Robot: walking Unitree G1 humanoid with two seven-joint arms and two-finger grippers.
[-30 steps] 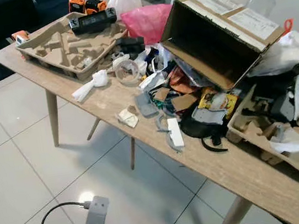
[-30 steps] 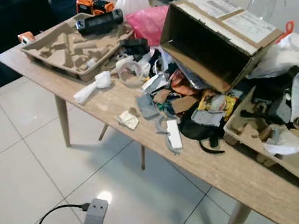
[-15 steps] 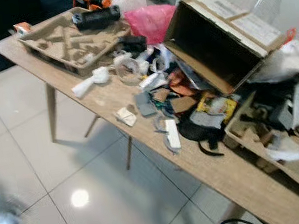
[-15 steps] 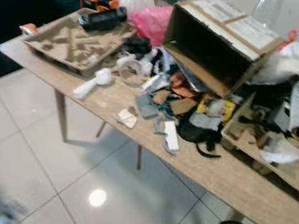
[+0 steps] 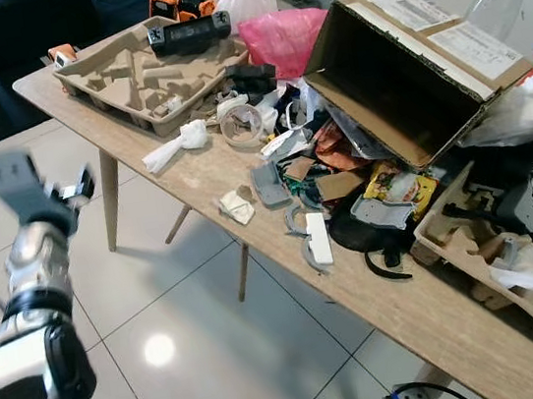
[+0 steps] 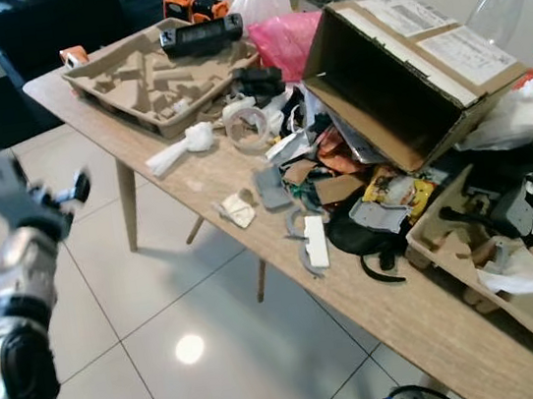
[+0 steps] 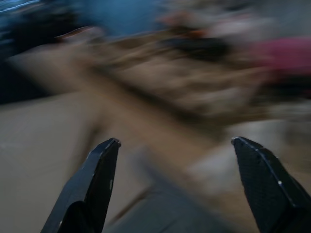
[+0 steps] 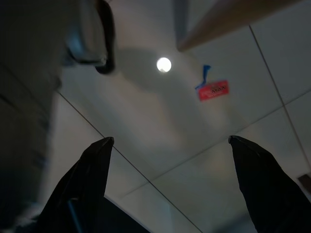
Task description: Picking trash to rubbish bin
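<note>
Now, stage: you have nothing picked yet; no bin is visible.
Left gripper [image 7: 172,184]: raised off the tabletop's [image 5: 194,175] left end, over the floor [image 5: 193,309], fingers spread wide and holding nothing; its wrist view is blurred.
Right gripper [image 8: 167,182]: hangs low facing the floor tiles, fingers spread, empty.
Trash: it lies heaped along the tabletop, thickest in front of the tipped cardboard box [image 5: 407,66].
Nearest pieces: a white tissue wad [image 5: 172,145] just beside the pulp tray [image 5: 143,63], and a crumpled scrap [image 5: 238,205] near the front edge.
Handling, tissue: you can expect it to be very light and soft; pinch the bunched thick end so it does not slip out as a thin tail.
Handling, scrap: likely light and flimsy; close on its raised folds, not the flat edge against the wood.
Handling, white bar [image 5: 318,237]: looks stiff and smooth, so take it across its narrow width.
Risk: the pile is tangled, and pulling one piece may drag neighbours off the edge.
</note>
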